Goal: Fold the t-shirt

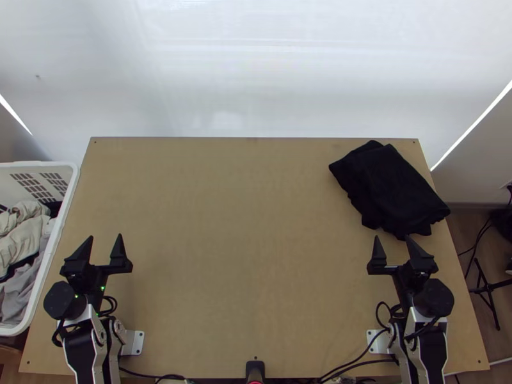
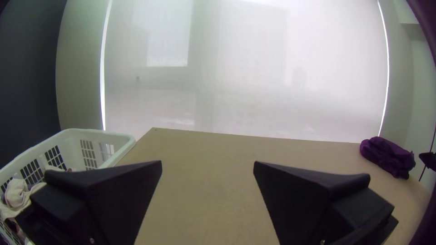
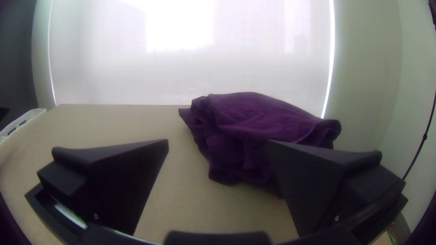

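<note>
Well, you look to be between folds: the t-shirt (image 1: 390,189) lies folded in a dark, rumpled bundle at two o'clock on the table (image 1: 249,249), close to its edge, purple in the wrist views. You can make out overlapping layers, but no sleeve or collar to sort them by, though a finished fold set aside seems likely. Your next move calls for reaching into the basket with the left gripper, pinching a garment, drawing the cloth toward the middle and spreading it flat, with both grippers sharing the load before any crease is made. Take a thin bite — a thick one could drag other clothes along.

Your right gripper (image 1: 392,237) sits at three o'clock, its fingers set wide apart with nothing held; from it, the shirt lies at twelve, very near the fingertips, and whether they touch you can't tell. Your left gripper (image 1: 105,237) waits at nine o'clock, fingers just as widely parted and likewise without cloth.

Farther out at nine, beside the table, stands the white basket (image 1: 65,211) with clothes (image 1: 22,246) in it.

Your count: one dark bundle, two grippers, four fingers, one table, one basket — the garments inside it overlap too much to number.
</note>
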You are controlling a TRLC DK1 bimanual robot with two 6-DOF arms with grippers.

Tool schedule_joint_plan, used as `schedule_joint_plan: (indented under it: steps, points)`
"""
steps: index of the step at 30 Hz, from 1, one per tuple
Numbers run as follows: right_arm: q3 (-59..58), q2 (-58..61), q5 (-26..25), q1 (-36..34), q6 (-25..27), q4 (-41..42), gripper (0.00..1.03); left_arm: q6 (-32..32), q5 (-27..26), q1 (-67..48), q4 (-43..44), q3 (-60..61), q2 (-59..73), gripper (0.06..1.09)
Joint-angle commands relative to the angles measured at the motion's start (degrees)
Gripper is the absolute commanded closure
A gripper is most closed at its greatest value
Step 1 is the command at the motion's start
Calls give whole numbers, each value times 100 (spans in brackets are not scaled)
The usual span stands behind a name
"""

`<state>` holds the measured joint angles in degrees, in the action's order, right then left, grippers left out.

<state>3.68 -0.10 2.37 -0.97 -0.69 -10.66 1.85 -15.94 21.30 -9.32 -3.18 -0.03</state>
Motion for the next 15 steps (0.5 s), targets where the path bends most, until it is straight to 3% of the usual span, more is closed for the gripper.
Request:
schedule_joint_plan:
  steps: [1,5,10,13,15]
  points:
    - [1,1,0,1,-1,2,3,141,443,-205,71,-16,-14,10]
    - [1,1,0,106,-107,2,3,-132,496,-311,80,-174,-14,10]
    - [1,1,0,53,-133,2,3,255,698,-504,97,-1194,293,10]
    - [1,-8,0,9,-151,37,3,325,962,-566,-140,-2442,1471,10]
    - [-8,-8,-17,1,-151,37,3,325,1524,-451,-738,-3619,2552,10]
